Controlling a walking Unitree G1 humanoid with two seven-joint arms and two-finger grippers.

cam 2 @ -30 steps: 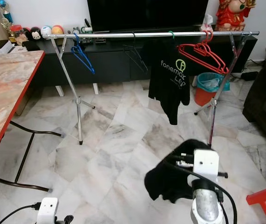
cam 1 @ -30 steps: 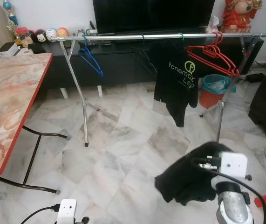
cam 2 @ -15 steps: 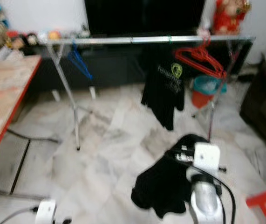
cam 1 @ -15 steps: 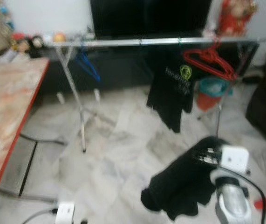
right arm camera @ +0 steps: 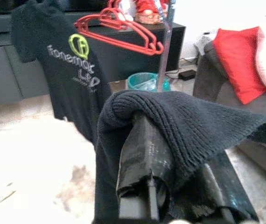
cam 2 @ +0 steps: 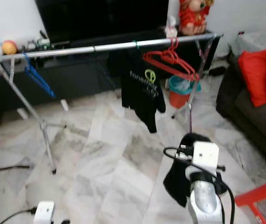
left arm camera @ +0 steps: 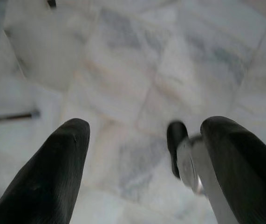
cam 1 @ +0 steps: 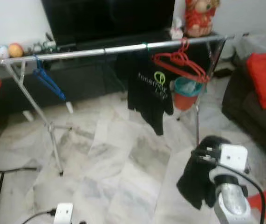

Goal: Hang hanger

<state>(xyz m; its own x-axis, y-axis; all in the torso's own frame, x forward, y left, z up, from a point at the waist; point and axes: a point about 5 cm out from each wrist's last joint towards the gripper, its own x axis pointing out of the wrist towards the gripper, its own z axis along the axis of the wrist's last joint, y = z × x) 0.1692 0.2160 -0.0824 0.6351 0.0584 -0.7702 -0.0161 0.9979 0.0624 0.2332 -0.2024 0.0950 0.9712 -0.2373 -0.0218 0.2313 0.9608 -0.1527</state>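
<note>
Left tool [left arm camera: 142, 154]: fingers apart, empty, over floor | Right tool [right arm camera: 170, 186]: you carry the dark knit garment [cam 1: 199, 179], closure hidden, cannot tell | Garment soft, limp, light; keep hold at its hanger top | Rail [cam 1: 109, 49]: hang beside red hangers [cam 1: 179, 63].

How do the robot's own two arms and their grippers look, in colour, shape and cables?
The right arm is a silver metal tube ending in a white box-shaped wrist module, with black cables plugged into it and looping down its side. The left arm shows a similar white module with a black cable. The left gripper has two long, rounded black fingers.
</note>
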